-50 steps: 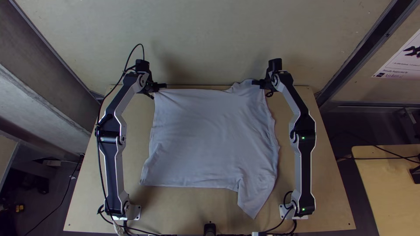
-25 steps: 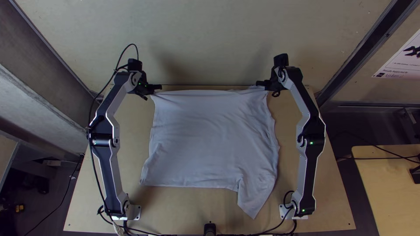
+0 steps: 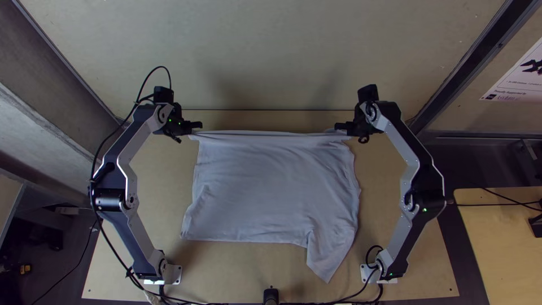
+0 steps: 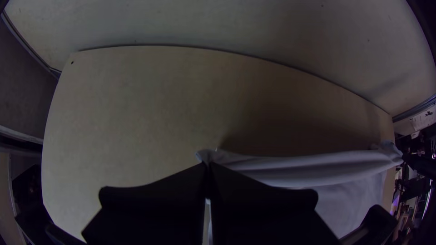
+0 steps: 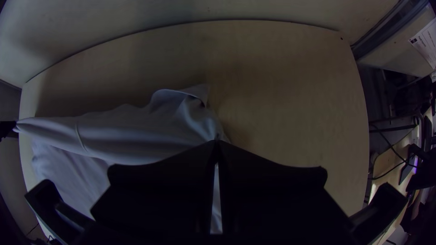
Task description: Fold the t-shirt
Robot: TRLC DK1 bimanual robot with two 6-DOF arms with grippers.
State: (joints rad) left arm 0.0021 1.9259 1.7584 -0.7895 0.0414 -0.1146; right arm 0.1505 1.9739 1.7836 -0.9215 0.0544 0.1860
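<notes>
Beyond the far edge of the table (image 3: 418, 277), a pale wall (image 3: 271, 51) rises, with soft shadows on it. The table itself is light wood, its grain plain and its surface bare around the cloth. Off the table's right side I have dark floor (image 3: 446, 161), a second wooden table (image 3: 502, 243) and, toward the far end, a printed sheet (image 3: 516, 79). More dark floor lies off the left side, and a black cable (image 3: 103, 226) loops along my left arm.

Across the middle of the table is the t-shirt (image 3: 271, 186), pale bluish grey and mostly spread out. Its edge toward the table's far side is drawn into a taut band between my two grippers, with long creases running along it. The side nearer the table's right edge is wavy and rumpled, and from there a pointed flap (image 3: 327, 257) reaches toward the table's near edge. The rest of the near hem runs fairly straight.

My left gripper (image 3: 197, 125), toward the table's far left, is closed on one end of that band; in its wrist view a small tuft sticks out past the fingertips. My right gripper (image 3: 340, 126), toward the table's far right, is closed on the other end, with a loose fold (image 5: 181, 102) standing out beside its fingers.
</notes>
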